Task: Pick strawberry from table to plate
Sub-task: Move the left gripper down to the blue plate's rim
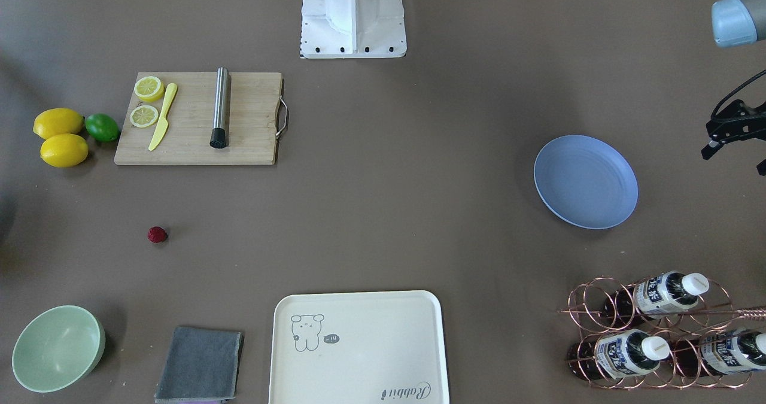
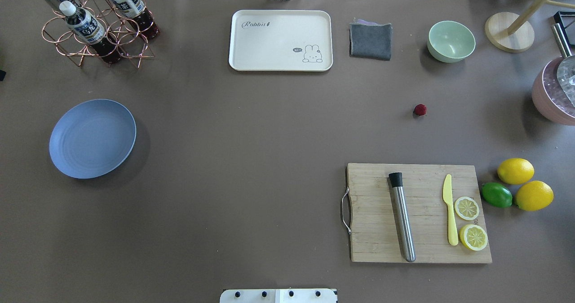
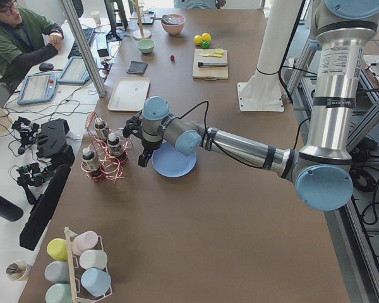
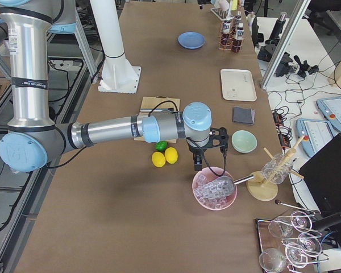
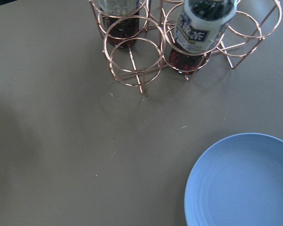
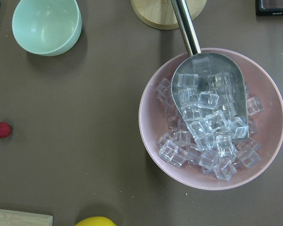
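Observation:
The strawberry (image 1: 157, 234) (image 2: 420, 110) (image 6: 2, 129) is a tiny dark red berry lying alone on the brown table (image 2: 269, 137), between the green bowl and the cutting board. Far across the table lies the round blue plate (image 1: 585, 181) (image 2: 92, 138) (image 5: 245, 183), with nothing on it. My left gripper (image 1: 736, 158) (image 3: 139, 148) hangs above the table just beyond the plate, toward the bottle rack, with its fingers apart and nothing between them. My right gripper (image 4: 207, 151) hovers by the pink ice bowl, a short way from the strawberry. It is open.
A wooden cutting board (image 2: 417, 213) carries a steel rod, a yellow knife and lemon slices, with two lemons and a lime (image 2: 496, 195) beside it. A cream tray (image 2: 280, 40), grey cloth (image 2: 370, 40), green bowl (image 2: 450, 41), copper bottle rack (image 2: 96, 24) and pink ice bowl (image 6: 212, 117) line the edges.

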